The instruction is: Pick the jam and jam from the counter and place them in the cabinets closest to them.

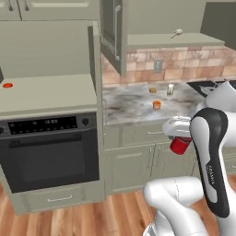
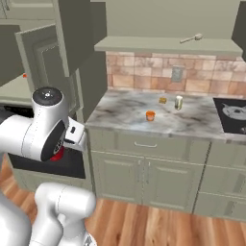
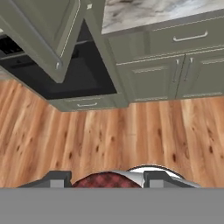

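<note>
My gripper [image 1: 180, 140] hangs in front of the lower cabinets [image 1: 138, 166], shut on a red jam jar [image 1: 179, 146]. In the hand view the jar's red checked lid [image 3: 107, 180] sits between the two fingertips [image 3: 56, 178], above the wooden floor. From the right base view, a sliver of the red jam [image 2: 58, 154] peeks out behind my arm. A small orange jar [image 1: 156, 105] [image 2: 150, 116] stands on the marbled counter [image 1: 129, 108] [image 2: 125, 108]. An upper cabinet door [image 1: 113, 32] [image 2: 43, 55] stands open above the counter's left end.
A pale glass [image 1: 170, 89] [image 2: 178, 102] and a small yellow item [image 1: 152, 90] [image 2: 163, 100] stand near the tiled wall. A spoon [image 1: 177, 33] lies on the open shelf. The built-in oven [image 1: 46, 154] is at left, a stovetop [image 2: 233, 113] at right.
</note>
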Robot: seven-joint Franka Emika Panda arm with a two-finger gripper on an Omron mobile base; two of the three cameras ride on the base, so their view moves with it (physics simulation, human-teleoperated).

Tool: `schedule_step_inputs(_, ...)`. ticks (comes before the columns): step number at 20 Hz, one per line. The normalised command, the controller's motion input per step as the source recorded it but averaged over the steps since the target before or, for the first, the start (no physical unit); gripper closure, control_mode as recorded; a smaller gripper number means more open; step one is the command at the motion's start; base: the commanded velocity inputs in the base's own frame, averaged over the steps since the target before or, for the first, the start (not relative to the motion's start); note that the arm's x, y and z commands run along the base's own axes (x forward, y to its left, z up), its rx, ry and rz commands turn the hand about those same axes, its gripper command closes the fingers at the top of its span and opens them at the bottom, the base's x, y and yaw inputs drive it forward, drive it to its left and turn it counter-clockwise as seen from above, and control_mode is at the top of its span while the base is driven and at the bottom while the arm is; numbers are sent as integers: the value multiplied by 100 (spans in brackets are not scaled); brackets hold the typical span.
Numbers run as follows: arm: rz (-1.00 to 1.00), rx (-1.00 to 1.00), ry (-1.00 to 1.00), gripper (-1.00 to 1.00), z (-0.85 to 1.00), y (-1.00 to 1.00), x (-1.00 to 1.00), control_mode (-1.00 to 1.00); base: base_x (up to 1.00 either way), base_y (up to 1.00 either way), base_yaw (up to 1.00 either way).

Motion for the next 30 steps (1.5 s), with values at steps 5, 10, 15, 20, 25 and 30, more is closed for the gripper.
schedule_step_inputs(5,0,0,0,100,0,0,0,100,0,58,0)
schedule_step_inputs(10,0,0,0,100,0,0,0,100,0,57,0)
schedule_step_inputs(15,0,0,0,100,0,0,0,100,0,55,0)
schedule_step_inputs(20,0,0,0,100,0,0,0,100,0,53,0)
schedule_step_inputs(25,0,0,0,100,0,0,0,100,0,50,0)
schedule_step_inputs(30,0,0,0,100,0,0,0,100,0,46,0)
